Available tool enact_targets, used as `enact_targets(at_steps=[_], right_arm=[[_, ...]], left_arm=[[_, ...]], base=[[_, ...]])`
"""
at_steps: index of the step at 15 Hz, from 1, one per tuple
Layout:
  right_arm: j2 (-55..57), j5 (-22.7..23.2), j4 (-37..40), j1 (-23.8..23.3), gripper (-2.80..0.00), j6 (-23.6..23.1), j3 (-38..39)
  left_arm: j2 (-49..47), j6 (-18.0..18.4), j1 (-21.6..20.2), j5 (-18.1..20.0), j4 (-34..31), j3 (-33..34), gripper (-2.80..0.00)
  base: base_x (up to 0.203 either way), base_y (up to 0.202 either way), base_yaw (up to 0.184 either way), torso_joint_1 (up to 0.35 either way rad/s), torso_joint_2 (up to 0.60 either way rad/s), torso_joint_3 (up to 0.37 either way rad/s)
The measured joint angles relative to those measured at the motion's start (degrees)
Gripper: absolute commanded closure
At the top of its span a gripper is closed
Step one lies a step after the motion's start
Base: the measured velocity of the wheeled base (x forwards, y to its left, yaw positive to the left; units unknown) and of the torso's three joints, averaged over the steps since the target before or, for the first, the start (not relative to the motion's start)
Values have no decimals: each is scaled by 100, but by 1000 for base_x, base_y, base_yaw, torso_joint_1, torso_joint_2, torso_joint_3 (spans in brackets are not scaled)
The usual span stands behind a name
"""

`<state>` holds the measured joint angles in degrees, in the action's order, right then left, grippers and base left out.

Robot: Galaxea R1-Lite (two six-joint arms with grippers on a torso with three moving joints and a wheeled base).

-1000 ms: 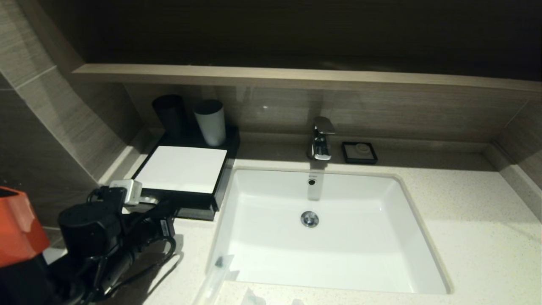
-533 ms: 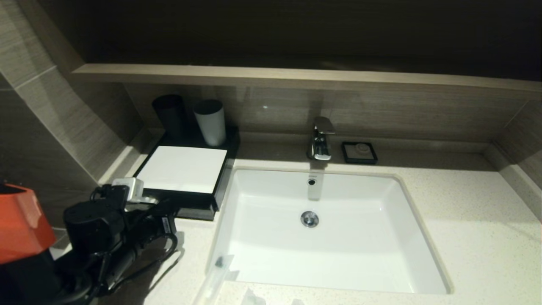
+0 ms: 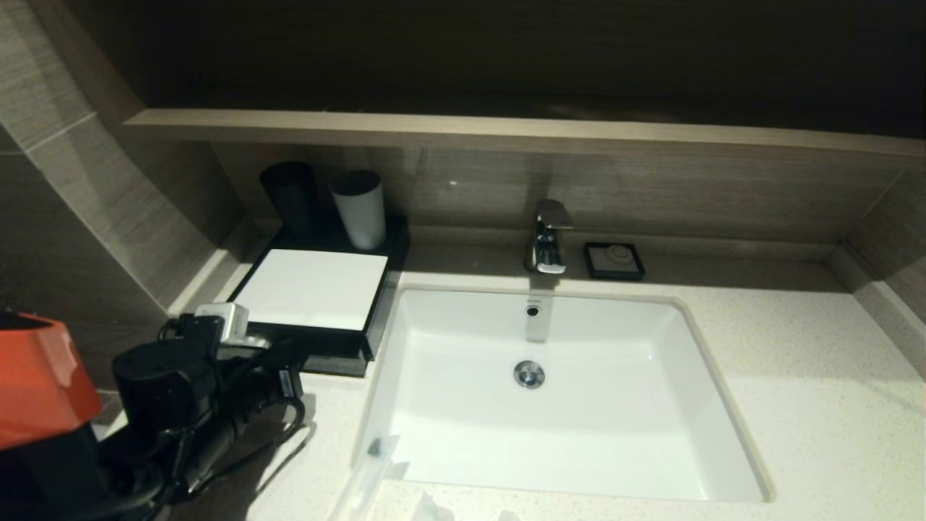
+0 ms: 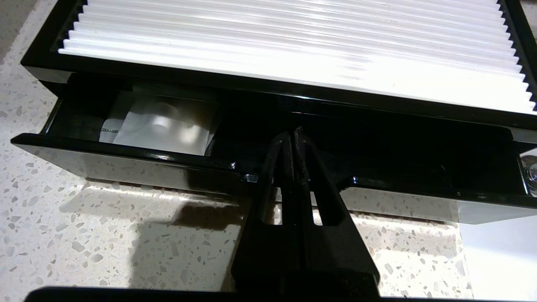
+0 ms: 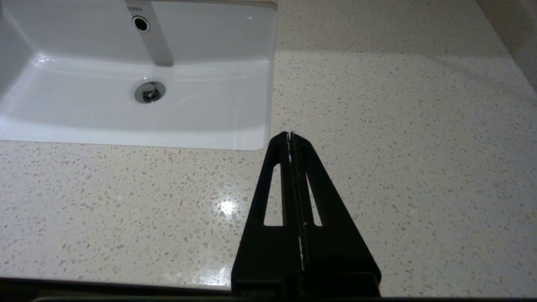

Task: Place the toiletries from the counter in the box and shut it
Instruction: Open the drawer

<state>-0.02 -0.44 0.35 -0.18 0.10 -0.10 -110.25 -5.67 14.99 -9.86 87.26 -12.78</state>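
The box (image 4: 293, 46), low and black with a ribbed white top, sits on the table (image 4: 84, 235) left of the sink (image 3: 564, 405), drawer (image 4: 126, 163) part open with a thin crinkly packet (image 4: 159, 126) inside; drawer likely light and glossy-slick, best pushed square on its front lip. Left tool (image 4: 292, 136) is pinched shut, holding nothing, tips at the drawer lip; right tool (image 5: 289, 136) shut, empty, parked over bare table. Hidden: drawer's dark right half, contact at lip unclear, and pale wrapped bits (image 3: 376, 463) cut off at the head view's lower edge.
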Motion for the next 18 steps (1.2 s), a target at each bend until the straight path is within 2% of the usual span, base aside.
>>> enact_targets(at_steps=[12,18], right_arm=[[0,0,0,0,0,-2,0],[0,0,0,0,0,-2,0]], left_arm=[[111,291,-30,59,-2,181,0],[237,315,-22,63,-12,389,0]], base=[[0,0,0,0,0,0],[0,0,0,0,0,0]])
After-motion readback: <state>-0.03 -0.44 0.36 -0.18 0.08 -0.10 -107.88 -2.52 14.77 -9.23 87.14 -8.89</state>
